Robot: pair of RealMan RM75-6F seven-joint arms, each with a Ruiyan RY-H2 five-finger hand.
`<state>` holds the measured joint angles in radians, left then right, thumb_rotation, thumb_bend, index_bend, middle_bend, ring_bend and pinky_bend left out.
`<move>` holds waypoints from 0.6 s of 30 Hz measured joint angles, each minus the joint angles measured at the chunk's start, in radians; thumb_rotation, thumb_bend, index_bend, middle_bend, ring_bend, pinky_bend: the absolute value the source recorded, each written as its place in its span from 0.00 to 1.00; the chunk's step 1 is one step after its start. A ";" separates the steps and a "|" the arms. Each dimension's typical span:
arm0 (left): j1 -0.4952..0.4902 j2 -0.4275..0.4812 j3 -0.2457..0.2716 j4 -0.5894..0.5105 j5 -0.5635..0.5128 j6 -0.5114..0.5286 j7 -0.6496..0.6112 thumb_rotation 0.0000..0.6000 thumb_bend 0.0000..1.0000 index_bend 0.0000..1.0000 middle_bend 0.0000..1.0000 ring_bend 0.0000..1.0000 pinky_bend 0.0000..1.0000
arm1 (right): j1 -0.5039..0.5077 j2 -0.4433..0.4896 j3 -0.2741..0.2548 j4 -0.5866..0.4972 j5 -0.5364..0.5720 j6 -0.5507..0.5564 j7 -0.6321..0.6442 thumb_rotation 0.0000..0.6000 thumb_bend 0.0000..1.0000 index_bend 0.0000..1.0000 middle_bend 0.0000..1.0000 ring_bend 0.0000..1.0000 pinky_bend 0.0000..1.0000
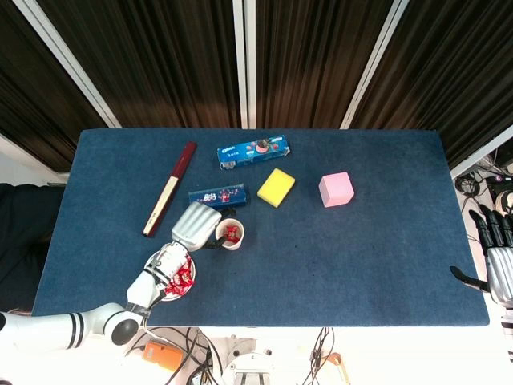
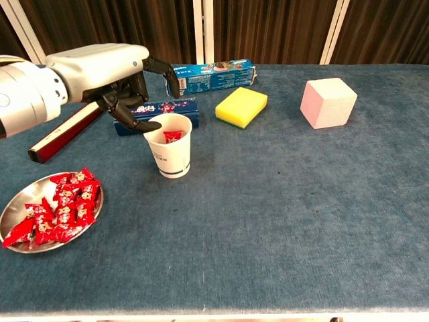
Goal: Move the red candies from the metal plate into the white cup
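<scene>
My left hand (image 2: 100, 70) hovers just left of and above the white cup (image 2: 169, 153), fingers apart and holding nothing. One red candy (image 2: 172, 135) sits in the cup's mouth, below the fingertips. In the head view the same hand (image 1: 196, 224) lies beside the cup (image 1: 231, 234), which shows red candy (image 1: 232, 233) inside. The metal plate (image 2: 15, 206) at the front left holds several red candies (image 2: 62, 209); my forearm hides part of it from above. My right hand (image 1: 497, 261) rests off the table's right edge, fingers spread and empty.
A long red stick (image 2: 67, 124) lies behind the plate. Two blue boxes (image 2: 209, 75) (image 2: 161, 109) sit behind the cup, the nearer one close to my left hand. A yellow sponge (image 2: 241, 106) and a pink cube (image 2: 328, 102) stand further right.
</scene>
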<state>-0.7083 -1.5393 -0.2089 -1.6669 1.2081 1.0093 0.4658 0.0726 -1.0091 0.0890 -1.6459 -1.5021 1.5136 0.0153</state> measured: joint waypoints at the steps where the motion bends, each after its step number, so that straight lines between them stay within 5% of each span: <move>1: 0.008 0.009 0.004 -0.011 0.008 0.018 -0.001 1.00 0.17 0.29 0.95 0.85 0.83 | 0.001 0.001 0.000 -0.002 -0.002 0.000 -0.002 1.00 0.24 0.00 0.04 0.00 0.05; 11: 0.157 0.152 0.113 -0.094 0.204 0.228 -0.117 1.00 0.24 0.38 0.95 0.85 0.82 | 0.009 0.007 0.005 -0.019 -0.020 0.007 -0.013 1.00 0.24 0.00 0.04 0.00 0.05; 18: 0.223 0.166 0.227 -0.003 0.292 0.249 -0.182 1.00 0.27 0.40 0.95 0.85 0.82 | 0.012 0.007 0.004 -0.030 -0.036 0.011 -0.023 1.00 0.24 0.00 0.04 0.00 0.05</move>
<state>-0.4850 -1.3731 0.0186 -1.6700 1.4999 1.2583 0.2839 0.0845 -1.0021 0.0928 -1.6763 -1.5379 1.5246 -0.0081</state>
